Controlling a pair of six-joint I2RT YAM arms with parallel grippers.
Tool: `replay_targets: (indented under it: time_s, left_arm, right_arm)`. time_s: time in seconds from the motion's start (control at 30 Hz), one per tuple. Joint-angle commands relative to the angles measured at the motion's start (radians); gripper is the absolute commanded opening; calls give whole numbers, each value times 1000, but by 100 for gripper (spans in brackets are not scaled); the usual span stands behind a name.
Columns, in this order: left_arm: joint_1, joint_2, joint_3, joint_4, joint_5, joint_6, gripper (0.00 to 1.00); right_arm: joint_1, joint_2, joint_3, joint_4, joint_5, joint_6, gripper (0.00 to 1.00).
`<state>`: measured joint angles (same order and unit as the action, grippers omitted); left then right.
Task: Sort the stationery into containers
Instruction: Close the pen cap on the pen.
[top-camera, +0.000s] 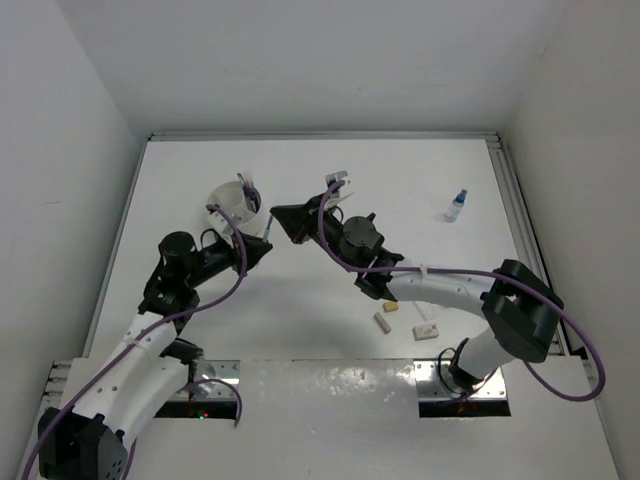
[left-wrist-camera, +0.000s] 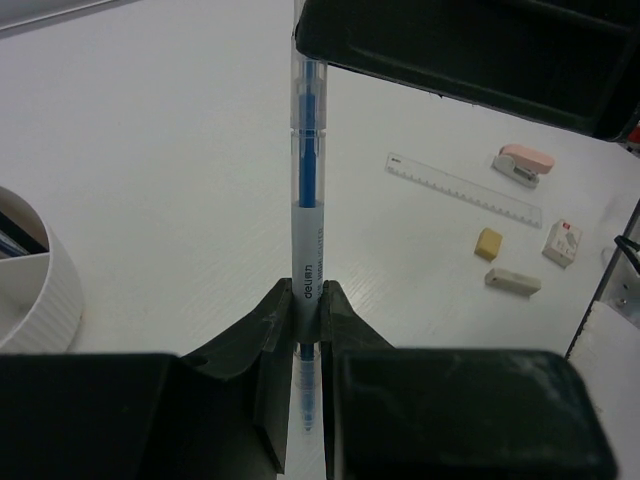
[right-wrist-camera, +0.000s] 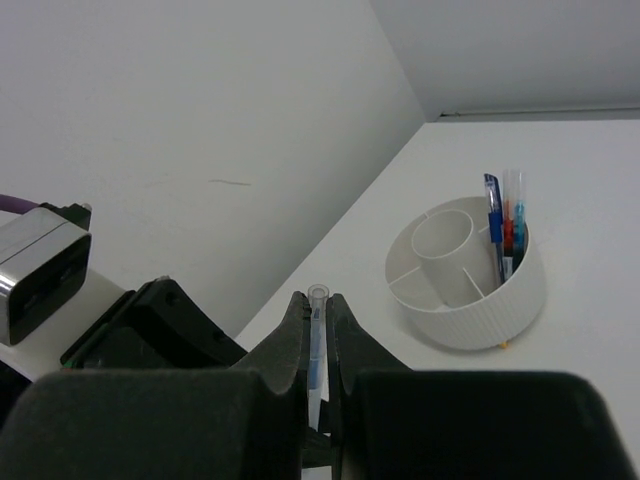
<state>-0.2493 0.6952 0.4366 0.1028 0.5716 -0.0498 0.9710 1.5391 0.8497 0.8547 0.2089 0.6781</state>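
A thin blue pen (left-wrist-camera: 306, 190) with a clear barrel spans both grippers above the table. My left gripper (left-wrist-camera: 307, 312) is shut on its lower end; in the top view this gripper (top-camera: 262, 246) is just right of the tub. My right gripper (right-wrist-camera: 319, 318) is shut on the pen's other end (right-wrist-camera: 318, 296) and shows in the top view (top-camera: 287, 219). The round white tub (right-wrist-camera: 470, 300) has a centre cup and dividers. It holds blue and red pens (right-wrist-camera: 505, 225) and also shows in the top view (top-camera: 228, 203).
On the table to the right lie a clear ruler (left-wrist-camera: 463, 188), a pink item (left-wrist-camera: 525, 165), a tan eraser (left-wrist-camera: 488, 243), a white eraser (left-wrist-camera: 513, 281) and a small red-and-white item (left-wrist-camera: 563, 241). A blue-capped bottle (top-camera: 456, 205) stands at the far right.
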Motion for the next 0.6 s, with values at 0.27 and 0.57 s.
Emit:
replay_targets:
  time_s: [0.27,0.57]
  left_arm:
    - [5,151,74,419,-39,-124,0]
    - [25,196,82,503,-61,-117,0]
  right_arm:
    - [23,55,-43,-172,-157,-72,0]
    - [23,122,-86,-177,-201,-58,0]
